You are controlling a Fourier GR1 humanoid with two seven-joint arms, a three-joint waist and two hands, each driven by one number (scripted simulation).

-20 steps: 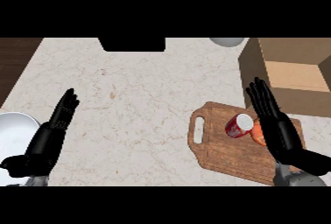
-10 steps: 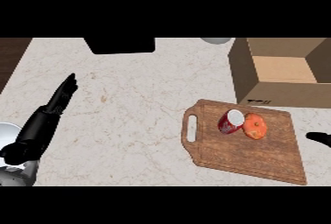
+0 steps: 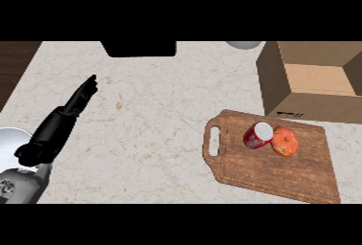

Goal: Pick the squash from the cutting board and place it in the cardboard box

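Orange squash [image 3: 284, 141] on board [image 3: 272, 165], lower right, touching red can [image 3: 257, 135]. Box [image 3: 314, 79] upper right. Left hand [image 3: 62, 122] at left, fingers straight. Right hand out of frame.

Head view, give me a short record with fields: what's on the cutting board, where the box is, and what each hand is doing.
surface: pale marbled counter
cutting board: wooden, at right, handle slot toward the left
squash: orange, on the cutting board, not held
red can: standing upright on the board, against the squash's left side
cardboard box: open, behind the board at upper right, nothing seen inside
left hand: at left, fingers straight, resting, holding nothing
right hand: not in view
white bowl: at the left edge, partly behind the left forearm
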